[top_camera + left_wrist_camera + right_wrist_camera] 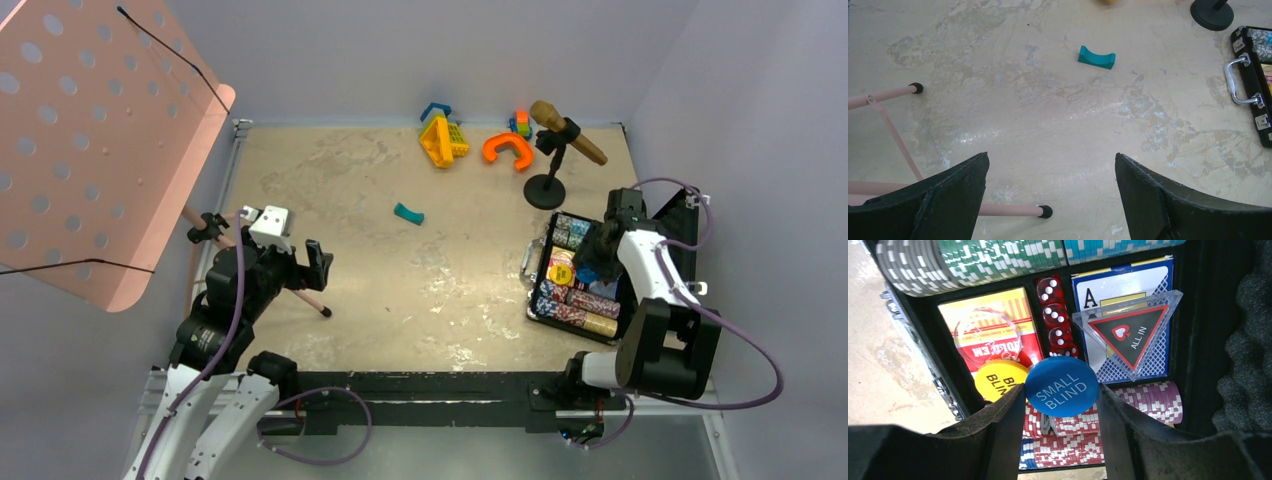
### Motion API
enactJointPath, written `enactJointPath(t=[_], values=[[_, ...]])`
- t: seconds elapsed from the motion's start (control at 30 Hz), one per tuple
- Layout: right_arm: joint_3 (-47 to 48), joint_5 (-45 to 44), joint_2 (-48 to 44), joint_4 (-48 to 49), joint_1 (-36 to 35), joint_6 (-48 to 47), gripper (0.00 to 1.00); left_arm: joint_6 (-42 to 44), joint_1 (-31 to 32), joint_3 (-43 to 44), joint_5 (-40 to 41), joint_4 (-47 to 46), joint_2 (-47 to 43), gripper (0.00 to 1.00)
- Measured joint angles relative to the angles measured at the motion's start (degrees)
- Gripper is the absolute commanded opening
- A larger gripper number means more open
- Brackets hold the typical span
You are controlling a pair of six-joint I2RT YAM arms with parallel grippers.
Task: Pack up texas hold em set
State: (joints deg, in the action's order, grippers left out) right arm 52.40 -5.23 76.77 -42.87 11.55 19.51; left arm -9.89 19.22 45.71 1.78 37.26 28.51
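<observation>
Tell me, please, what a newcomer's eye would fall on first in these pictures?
The blue SMALL BLIND token stands out, gripped in the right tool over the open case, next to a clear triangular ALL IN token lying on a blue deck. In the top view, a big pink perforated panel fills the upper left, and the left tool is open beside it.

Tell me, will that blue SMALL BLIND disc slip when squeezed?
Maybe. The SMALL BLIND disc looks smooth and hard, pinched at its edges by the right gripper, so it could twist out. It looks thin, probably light and stiff.
</observation>
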Motion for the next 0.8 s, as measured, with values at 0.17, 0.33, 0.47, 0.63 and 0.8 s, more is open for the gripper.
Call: enactJointPath(t=[0.17, 0.33, 0.47, 0.63, 0.8], values=[[-0.7, -0.02, 1.55, 0.0, 0.48, 0.46, 0.04, 0.0, 0.11, 0.02, 0.04, 0.04, -0.26, 1.0], [-0.81, -1.18, 2.01, 0.28, 0.5, 0.66, 0.15, 0.0, 0.11, 0.02, 0.11, 0.15, -0.35, 1.0], [-0.92, -1.31, 2.62, 0.83, 0.5, 0.87, 0.49, 0.0, 0.11, 0.0, 0.15, 0.15, -0.37, 1.0], [-1.22, -1.29, 2.75, 0.98, 0.5, 1.07, 0.63, 0.0, 0.11, 0.02, 0.15, 0.15, -0.37, 1.0], [-1.22, -1.25, 2.75, 1.33, 0.5, 1.07, 0.67, 0.0, 0.11, 0.02, 0.15, 0.15, -0.37, 1.0]])
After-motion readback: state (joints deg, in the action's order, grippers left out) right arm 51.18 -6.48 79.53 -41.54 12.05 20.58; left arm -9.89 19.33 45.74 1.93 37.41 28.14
